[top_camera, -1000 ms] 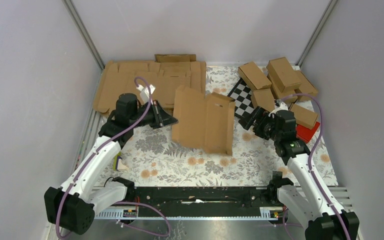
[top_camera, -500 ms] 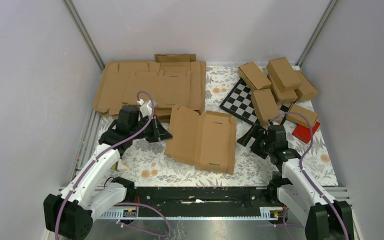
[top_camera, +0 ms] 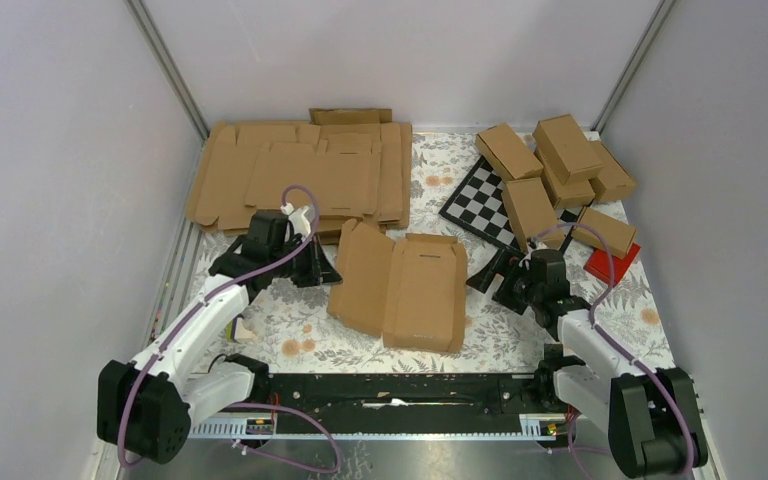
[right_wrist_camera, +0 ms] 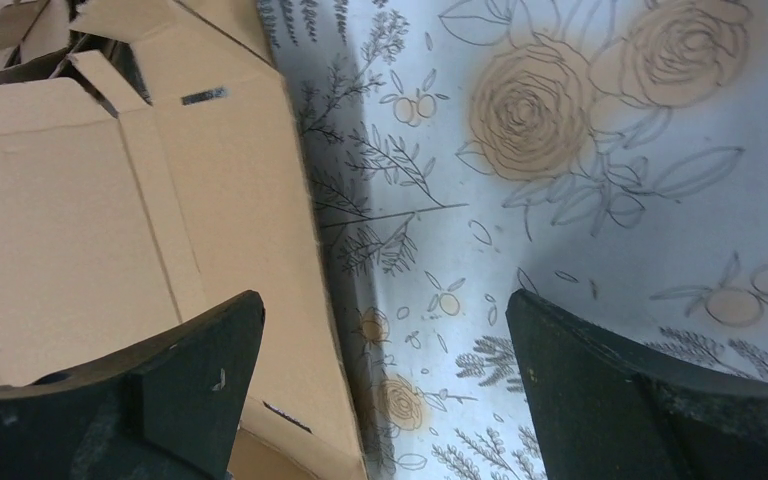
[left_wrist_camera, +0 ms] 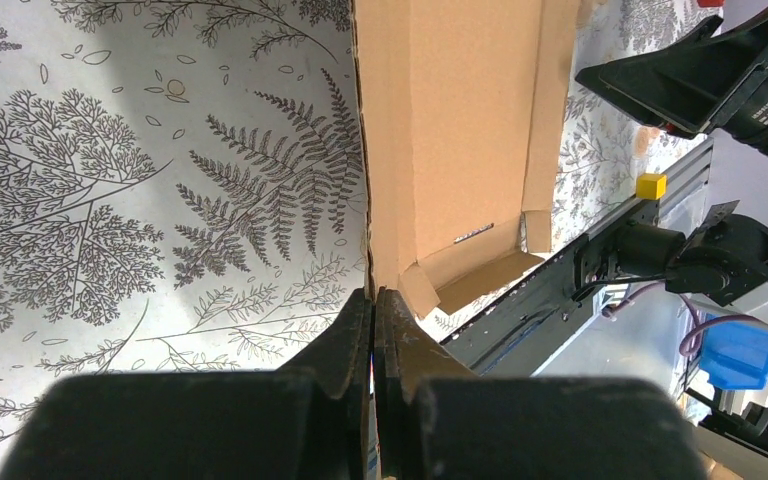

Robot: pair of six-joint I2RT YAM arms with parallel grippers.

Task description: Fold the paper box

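Note:
The paper box (top_camera: 400, 288) is a flat brown die-cut blank, half unfolded, low over the floral table near the middle. My left gripper (top_camera: 326, 272) is shut on its left edge; in the left wrist view the fingers (left_wrist_camera: 345, 340) pinch the cardboard edge and the paper box (left_wrist_camera: 450, 130) stretches away from them. My right gripper (top_camera: 487, 278) is open, just right of the box's right edge. In the right wrist view the paper box (right_wrist_camera: 110, 200) lies by the left finger, with bare table between the fingers.
A thick pile of flat cardboard blanks (top_camera: 300, 175) lies at the back left. Several folded brown cartons (top_camera: 560, 165) sit at the back right on a checkerboard (top_camera: 480, 200), beside a red block (top_camera: 610, 265). A black rail (top_camera: 390, 390) runs along the near edge.
The left gripper has brought the blank down and toward the near edge, from tilted up to nearly flat. The right arm has pulled back and lowered beside its right edge.

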